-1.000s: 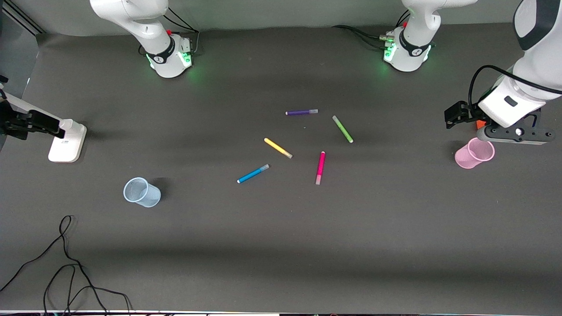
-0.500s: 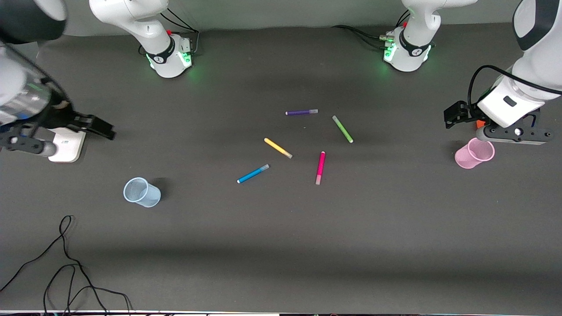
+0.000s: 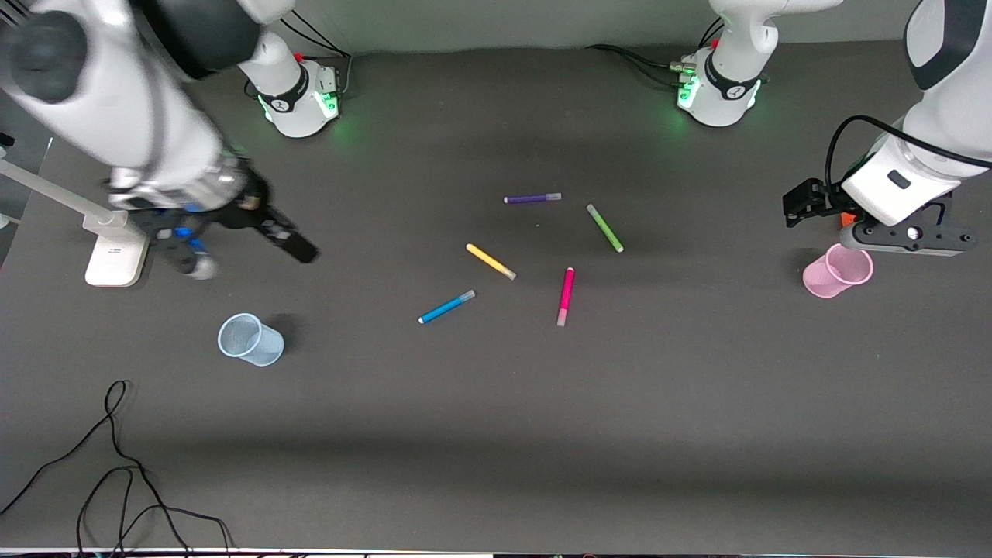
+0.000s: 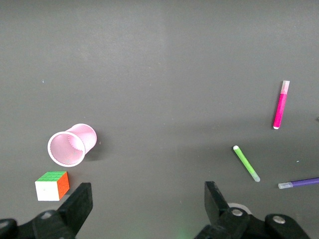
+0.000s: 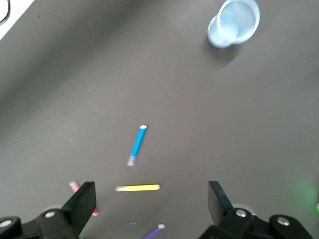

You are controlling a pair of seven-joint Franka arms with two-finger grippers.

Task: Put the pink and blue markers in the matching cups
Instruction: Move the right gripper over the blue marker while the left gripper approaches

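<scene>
Front view: pink marker [image 3: 566,295] and blue marker [image 3: 447,307] lie mid-table; blue cup [image 3: 249,339] at blue marker's 8 o'clock, pink cup [image 3: 837,270] toward left arm's end. Right gripper [image 5: 152,201] spread wide, empty, over bare table above the blue cup; left gripper [image 4: 147,199] spread wide, empty, over pink cup.

No lettering, number or sign can be read anywhere on the table. Small dark marks on the white stand [image 3: 116,249] at the right arm's end, and on each arm's base collar, are too small to make out.
</scene>
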